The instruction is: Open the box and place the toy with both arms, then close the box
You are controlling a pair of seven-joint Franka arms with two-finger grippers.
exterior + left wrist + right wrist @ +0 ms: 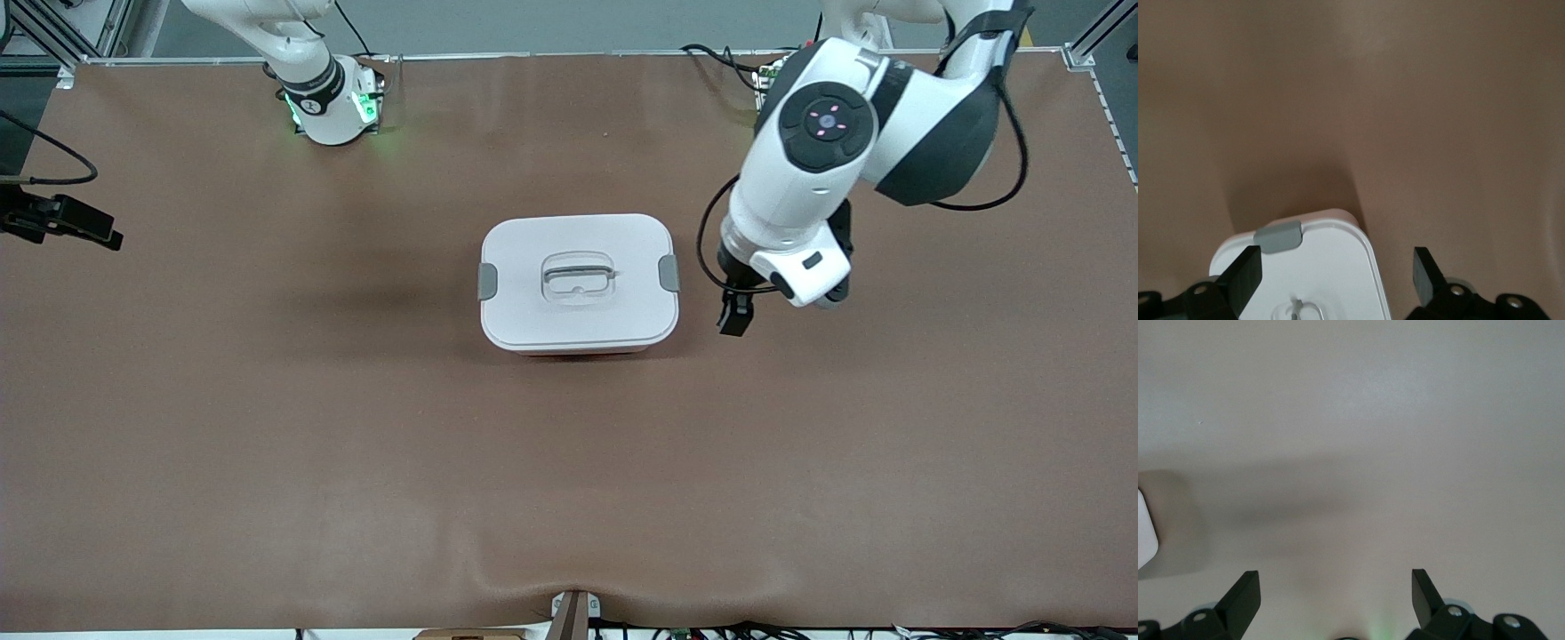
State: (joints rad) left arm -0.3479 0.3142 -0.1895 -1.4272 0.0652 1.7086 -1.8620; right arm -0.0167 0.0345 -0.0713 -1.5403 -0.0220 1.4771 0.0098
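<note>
Front view: closed box point(579, 283), no readable writing, on the surface point(267, 427); left claw point(736, 313) open beside its clip point(669, 273); right claw point(1336, 593) open, empty.

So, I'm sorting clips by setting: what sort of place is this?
Likely a robotics lab test bench: two white arms bolted along a brown-matted table, metal framing at its corners, loose cables, and one lidded box as a prop.

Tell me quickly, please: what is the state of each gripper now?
Left gripper: open, holding nothing, beside the box.
Right gripper: open, holding nothing, over the table.
</note>
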